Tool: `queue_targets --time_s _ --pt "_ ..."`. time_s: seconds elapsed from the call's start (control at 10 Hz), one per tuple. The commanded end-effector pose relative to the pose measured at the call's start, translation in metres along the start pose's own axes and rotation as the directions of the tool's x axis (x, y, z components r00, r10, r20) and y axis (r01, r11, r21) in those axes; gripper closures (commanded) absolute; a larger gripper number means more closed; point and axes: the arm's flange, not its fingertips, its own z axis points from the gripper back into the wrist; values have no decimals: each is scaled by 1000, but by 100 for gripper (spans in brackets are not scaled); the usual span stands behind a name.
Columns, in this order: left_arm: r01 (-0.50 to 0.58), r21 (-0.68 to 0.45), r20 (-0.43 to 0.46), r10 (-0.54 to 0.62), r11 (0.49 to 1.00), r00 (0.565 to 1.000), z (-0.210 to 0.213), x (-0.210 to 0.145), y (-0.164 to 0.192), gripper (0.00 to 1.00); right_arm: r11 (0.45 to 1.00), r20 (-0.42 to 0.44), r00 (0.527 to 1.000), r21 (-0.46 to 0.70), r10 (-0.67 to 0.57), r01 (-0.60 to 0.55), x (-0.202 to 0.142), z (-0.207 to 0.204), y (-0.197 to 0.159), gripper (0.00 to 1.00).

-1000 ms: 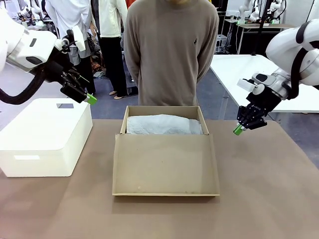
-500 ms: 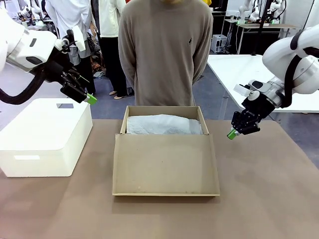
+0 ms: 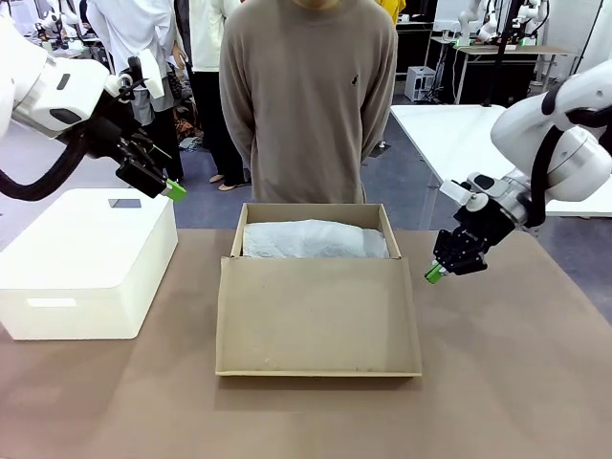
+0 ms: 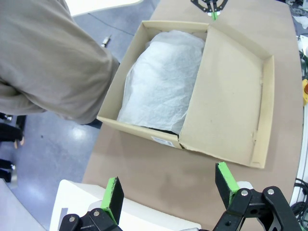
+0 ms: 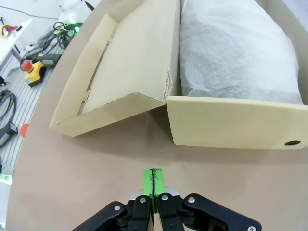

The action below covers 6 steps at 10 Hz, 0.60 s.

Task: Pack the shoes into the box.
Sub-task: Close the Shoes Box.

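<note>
Brown cardboard box (image 3: 316,316), white tissue paper (image 3: 316,239), side label (image 4: 161,140) unreadable

Tissue paper (image 3: 314,240) hides what lies inside the box (image 3: 311,212)

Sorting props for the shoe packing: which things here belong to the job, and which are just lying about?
Job: cardboard box, lid open; tissue paper inside it; right claw, shut, beside the box; left claw, open.
Lying about: white box on the table.
</note>
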Motion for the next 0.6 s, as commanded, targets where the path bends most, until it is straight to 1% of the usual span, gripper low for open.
queue_targets --time_s 0.0,0.5 --pt "-8 -9 10 8 1000 1000 -1 -1 -1 0 996 55 995 -45 84 -82 -12 -16 -1 100" --pt "-8 -9 10 8 1000 1000 -1 -1 -1 0 996 112 990 -5 89 -89 -4 -42 4 100"
